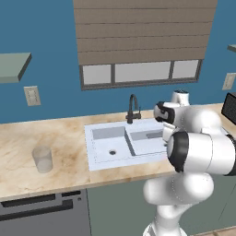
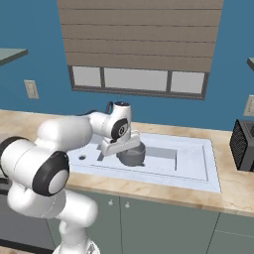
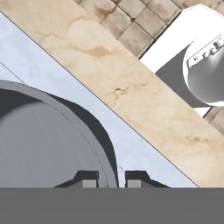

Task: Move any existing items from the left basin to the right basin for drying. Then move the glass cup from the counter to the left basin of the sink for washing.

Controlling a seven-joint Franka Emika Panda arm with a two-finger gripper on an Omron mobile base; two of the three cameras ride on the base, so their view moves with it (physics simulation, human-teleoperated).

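Observation:
My gripper (image 2: 122, 147) is shut on the rim of the dark-grey saucepan (image 2: 132, 155), which hangs at about rim height over the left end of the right basin (image 2: 161, 159). In the hand view the saucepan's wall (image 3: 43, 140) runs between the two fingertips of the gripper (image 3: 110, 180). The left basin (image 1: 109, 144) holds nothing but its drain. The glass cup (image 1: 42, 159) stands upright on the counter (image 1: 60, 138), well left of the sink (image 1: 92, 159).
A thin black faucet (image 1: 132, 109) rises behind the sink's divider. A black appliance (image 2: 243, 145) sits on the counter right of the sink. Cabinet fronts and a dishwasher (image 1: 44, 214) lie below the counter's front edge.

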